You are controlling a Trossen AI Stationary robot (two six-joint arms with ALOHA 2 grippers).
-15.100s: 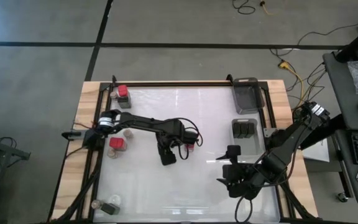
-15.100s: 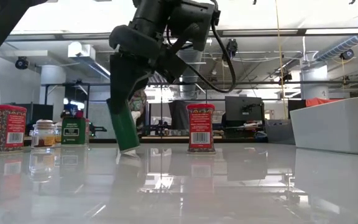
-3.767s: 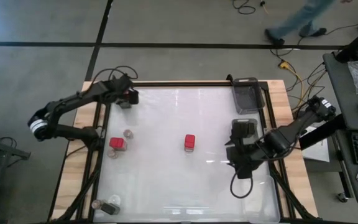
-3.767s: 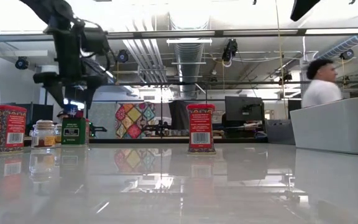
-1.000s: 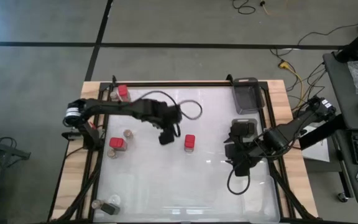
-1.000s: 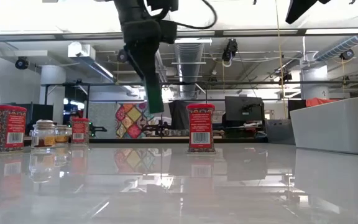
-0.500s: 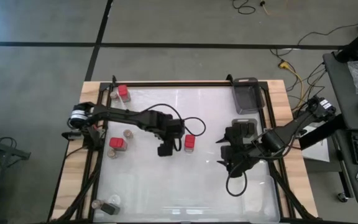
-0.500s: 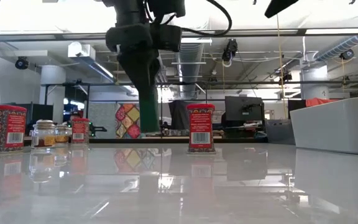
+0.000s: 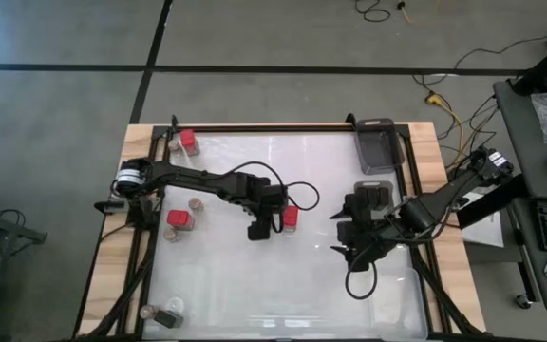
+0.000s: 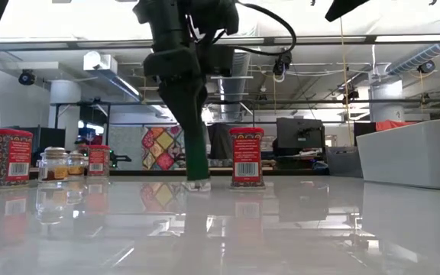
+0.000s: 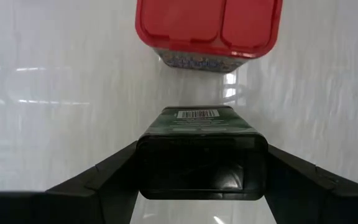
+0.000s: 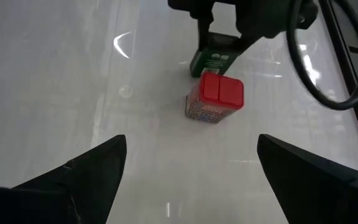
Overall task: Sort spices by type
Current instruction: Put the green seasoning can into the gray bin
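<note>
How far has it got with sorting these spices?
Partly done. In hand: the left gripper sets a green tin beside a red-lidded tin mid-table. Left: red tins and small jars remain scattered along the left edge. The right gripper waits, open.

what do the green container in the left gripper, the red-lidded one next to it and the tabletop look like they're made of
Green container, in the left gripper: probably printed metal tin; crisp edges, glossy sheen, barcode label.

Red-lidded container: patterned body likely tin too; the lid, smooth with a moulded flap seam, looks plastic.

Tabletop: white and glossy, mirroring containers and ceiling lights; perhaps laminate or acrylic, cannot tell which.
</note>
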